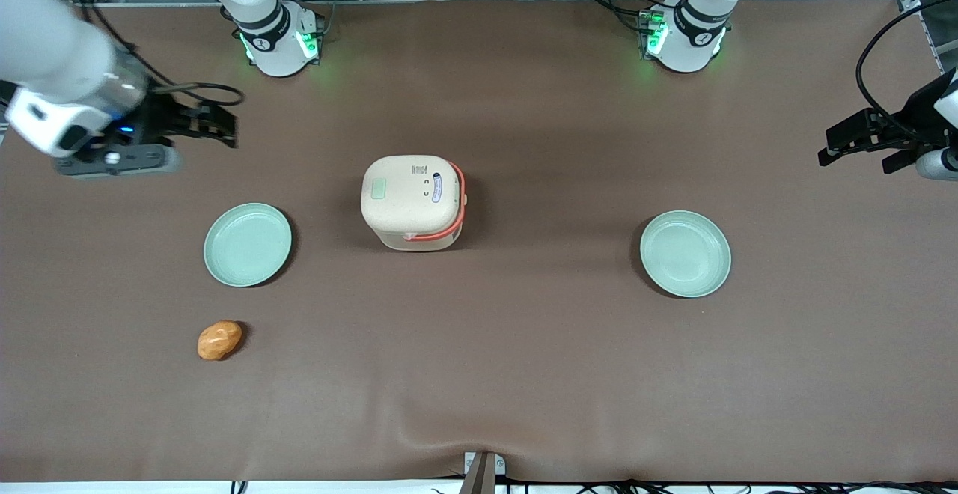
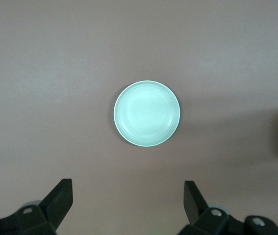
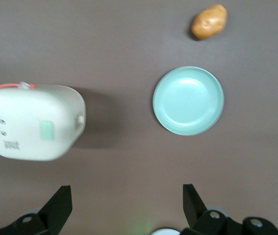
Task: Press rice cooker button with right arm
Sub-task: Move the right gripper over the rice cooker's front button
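The rice cooker [image 1: 413, 202] is a cream rounded-square cooker with an orange-red hoop handle. It stands shut in the middle of the brown table, and it also shows in the right wrist view [image 3: 31, 122]. A pale green rectangle [image 1: 379, 189] sits on its lid. The right arm's black gripper [image 1: 221, 126] hangs above the table toward the working arm's end, well apart from the cooker. In the right wrist view the gripper [image 3: 126, 191] is open and empty, over bare table.
A mint-green plate [image 1: 248, 245] lies beside the cooker toward the working arm's end, seen too in the right wrist view [image 3: 188, 100]. An orange-brown lump [image 1: 219, 340] lies nearer the front camera than that plate. A second plate [image 1: 685, 254] lies toward the parked arm's end.
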Robot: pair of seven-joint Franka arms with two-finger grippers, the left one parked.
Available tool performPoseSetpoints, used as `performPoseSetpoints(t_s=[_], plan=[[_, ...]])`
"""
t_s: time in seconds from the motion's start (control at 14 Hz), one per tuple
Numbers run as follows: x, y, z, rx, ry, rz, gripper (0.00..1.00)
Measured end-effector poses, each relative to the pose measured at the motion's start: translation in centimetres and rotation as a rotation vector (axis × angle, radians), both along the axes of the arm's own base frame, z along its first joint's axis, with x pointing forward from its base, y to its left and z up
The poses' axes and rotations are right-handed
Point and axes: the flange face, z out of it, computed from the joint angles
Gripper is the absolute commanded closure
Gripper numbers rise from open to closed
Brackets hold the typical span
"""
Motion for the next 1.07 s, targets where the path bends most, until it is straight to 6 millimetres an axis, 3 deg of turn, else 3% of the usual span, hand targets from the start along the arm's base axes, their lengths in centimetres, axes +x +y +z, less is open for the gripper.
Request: performPoseSetpoints(t_s=[0.07,0.29,0.43,0.57,0.79,1.07], plan=[[-0.1,2.2,-0.7,0.001,-0.015,-0.003,0.25],[-0.7,7.8,-3.7,0.007,-0.034,0.013,0.59],[-0.8,9.6,-6.6,0.005,-0.023,0.033,0.78],[-0.5,10.6,-9.3,0.006,-0.020,0.039,0.91],[-0.2,12.0,-12.8,0.009,-0.020,0.053,0.97],[-0.2,13.8,-16.1,0.004,-0.003,0.075,0.96]])
